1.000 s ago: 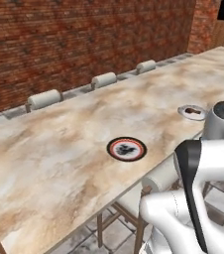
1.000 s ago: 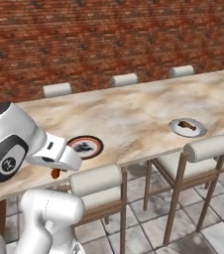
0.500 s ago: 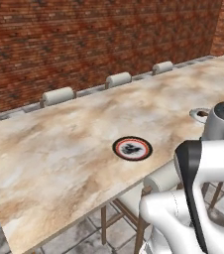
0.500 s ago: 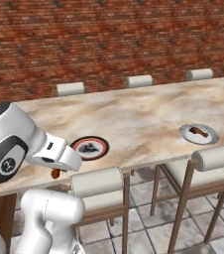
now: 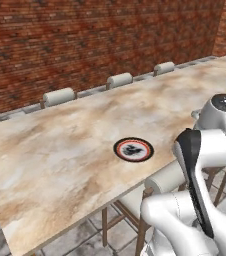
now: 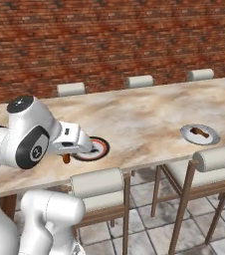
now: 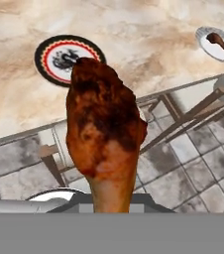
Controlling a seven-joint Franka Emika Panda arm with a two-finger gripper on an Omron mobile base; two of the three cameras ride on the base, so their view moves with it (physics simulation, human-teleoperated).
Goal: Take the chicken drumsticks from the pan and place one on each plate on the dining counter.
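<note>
Pincer (image 6: 67, 155) clamped on drumstick (image 7: 104, 134)

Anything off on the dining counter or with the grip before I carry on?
Nothing stands out. The gripper is shut on a drumstick, thick end pointing away from the hand. The ringed plate lies flat and bare on the dining counter. The greyish plate already carries the other drumstick. No spills or damage visible.

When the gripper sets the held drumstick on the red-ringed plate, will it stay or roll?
The drumstick is rounded and thick at one end, so it may roll slightly. The red-ringed plate looks flat with little rim, so it probably gives weak restraint.
</note>
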